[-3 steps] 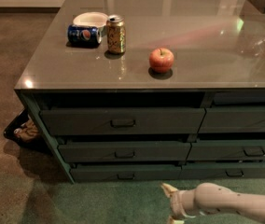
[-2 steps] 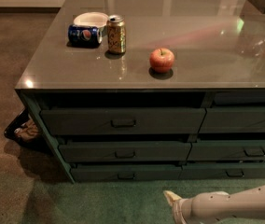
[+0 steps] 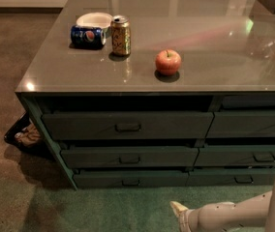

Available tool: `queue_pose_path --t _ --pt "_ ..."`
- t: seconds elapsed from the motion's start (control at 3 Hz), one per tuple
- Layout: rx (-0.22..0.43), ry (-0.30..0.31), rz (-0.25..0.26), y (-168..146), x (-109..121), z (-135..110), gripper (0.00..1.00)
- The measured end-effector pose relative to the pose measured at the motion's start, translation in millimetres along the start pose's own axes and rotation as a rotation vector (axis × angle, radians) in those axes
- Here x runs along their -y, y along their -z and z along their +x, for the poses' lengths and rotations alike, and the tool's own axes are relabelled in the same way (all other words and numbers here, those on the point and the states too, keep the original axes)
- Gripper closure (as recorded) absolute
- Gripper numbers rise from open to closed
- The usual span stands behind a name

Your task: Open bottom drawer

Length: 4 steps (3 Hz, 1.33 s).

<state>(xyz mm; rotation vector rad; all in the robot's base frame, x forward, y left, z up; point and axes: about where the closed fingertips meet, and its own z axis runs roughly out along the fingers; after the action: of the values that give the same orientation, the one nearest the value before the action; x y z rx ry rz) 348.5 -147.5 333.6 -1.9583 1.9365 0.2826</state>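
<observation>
The bottom drawer is the slimmest dark grey-green front at the foot of the left-hand stack, with a small rectangular pull at its centre. It looks shut. Above it are two taller drawers with the same pull. My gripper is at the lower edge of the view, over the green floor, in front of and a little to the right of the bottom drawer's pull. It is apart from the drawer. The pale arm comes in from the lower right.
On the grey counter top are a red apple, an upright gold can, a blue can on its side and a white bowl. A right-hand drawer stack adjoins. A dark bin stands at the cabinet's left.
The gripper and arm have moved slightly right and down, lower in the view. The drawers have not moved.
</observation>
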Motion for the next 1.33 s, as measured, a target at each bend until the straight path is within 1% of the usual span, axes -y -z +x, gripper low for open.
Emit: queue_pose_path --t 0.33,0.67,1.0,1.33 --pt "0.090 0.038 0.095 -30 23 -5 0.00" --pt "0.219 0.017 0.239 -62 54 -7 0.00" --pt "0.219 0.017 0.239 -62 54 -7 0.00" --pt "0.268 0.038 0.277 -76 63 -19 0.00"
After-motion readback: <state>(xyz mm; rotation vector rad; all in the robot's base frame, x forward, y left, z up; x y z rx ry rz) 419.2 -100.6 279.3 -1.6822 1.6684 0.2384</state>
